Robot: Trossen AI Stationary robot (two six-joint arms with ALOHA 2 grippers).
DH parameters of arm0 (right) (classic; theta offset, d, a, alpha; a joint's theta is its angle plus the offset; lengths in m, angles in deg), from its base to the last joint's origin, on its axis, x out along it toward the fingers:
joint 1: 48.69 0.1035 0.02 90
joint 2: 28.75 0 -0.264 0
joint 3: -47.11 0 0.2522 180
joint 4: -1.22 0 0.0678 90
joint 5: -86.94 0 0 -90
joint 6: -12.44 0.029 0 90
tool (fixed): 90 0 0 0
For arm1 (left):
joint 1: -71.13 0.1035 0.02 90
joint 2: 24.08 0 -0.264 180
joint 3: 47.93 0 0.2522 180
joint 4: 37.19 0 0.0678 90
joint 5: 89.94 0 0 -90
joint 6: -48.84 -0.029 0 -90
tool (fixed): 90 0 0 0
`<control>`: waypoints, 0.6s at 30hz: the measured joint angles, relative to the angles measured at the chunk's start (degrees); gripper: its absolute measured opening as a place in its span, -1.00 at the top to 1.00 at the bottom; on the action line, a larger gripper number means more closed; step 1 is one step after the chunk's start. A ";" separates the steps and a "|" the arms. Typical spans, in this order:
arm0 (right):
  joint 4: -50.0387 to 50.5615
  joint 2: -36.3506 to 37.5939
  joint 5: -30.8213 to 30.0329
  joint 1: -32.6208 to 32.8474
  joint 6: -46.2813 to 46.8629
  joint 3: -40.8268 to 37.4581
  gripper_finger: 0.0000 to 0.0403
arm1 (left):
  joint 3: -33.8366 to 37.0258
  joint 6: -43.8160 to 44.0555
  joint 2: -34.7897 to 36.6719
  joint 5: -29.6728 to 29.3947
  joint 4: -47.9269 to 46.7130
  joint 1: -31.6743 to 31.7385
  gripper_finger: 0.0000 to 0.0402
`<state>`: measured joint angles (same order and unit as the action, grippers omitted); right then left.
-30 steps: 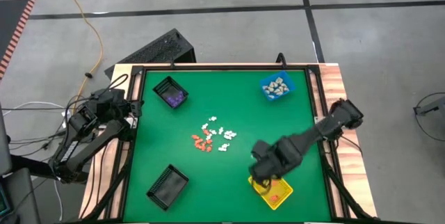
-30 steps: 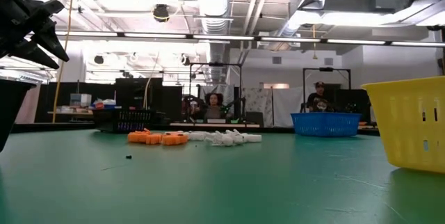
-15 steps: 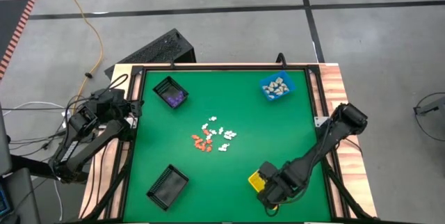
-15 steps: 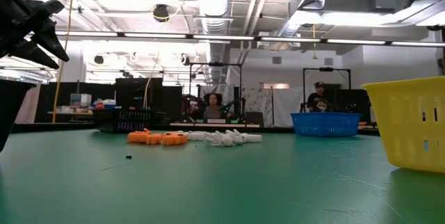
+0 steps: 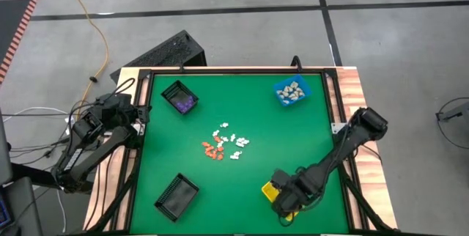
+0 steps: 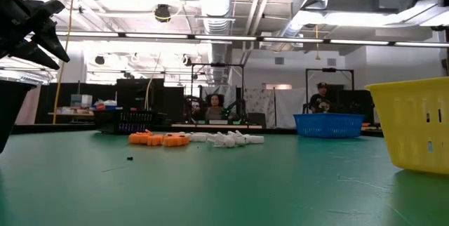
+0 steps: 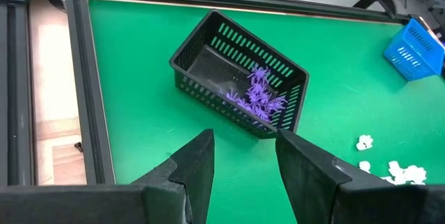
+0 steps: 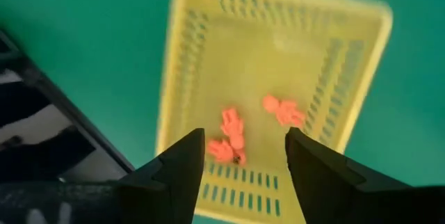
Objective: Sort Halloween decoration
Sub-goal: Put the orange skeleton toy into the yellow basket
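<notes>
The decorations are split several ways right now: a loose pile of orange and white pieces lies near the middle of the counter, purple ones sit in the black bin at the far left, pale ones in the blue bin at the far right, and a few orange pieces rest on the floor of the yellow bin at the near right edge. My right gripper hangs directly over that yellow bin with its jaws spread wide and nothing between them, so I judge this to be the drop-off step for an orange piece, with the piece already down among the others in the bin. My left gripper waits off the counter's left side, jaws apart and empty, looking toward the purple bin. A second black bin at the near left looks empty from above, though I can't be sure. Plenty of sorting is left, going by the pile. The next move, as I see it, calls for lifting the right arm clear of the yellow rim, swinging it back to the pile, and singling out one piece from the cluster; the pieces lie close together, so I'd want a careful, narrow approach to avoid scattering neighbours.
</notes>
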<state>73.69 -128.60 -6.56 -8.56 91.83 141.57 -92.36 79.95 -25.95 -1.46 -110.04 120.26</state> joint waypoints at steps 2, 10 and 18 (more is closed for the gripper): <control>-0.22 0.73 -1.13 -1.95 -3.97 0.63 -0.10 | 0.00 0.00 0.01 0.08 0.00 0.00 0.29; -3.17 1.33 -5.75 -13.15 -24.88 1.84 -0.08 | 0.00 0.00 0.00 0.06 0.00 -0.02 0.29; -22.59 1.24 -9.03 -24.26 -48.12 1.84 -0.07 | 0.00 -0.02 0.00 0.04 0.02 0.00 0.29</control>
<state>51.10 -127.35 -15.60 -32.82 43.71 143.42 -92.36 79.93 -25.95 -1.41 -110.02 120.26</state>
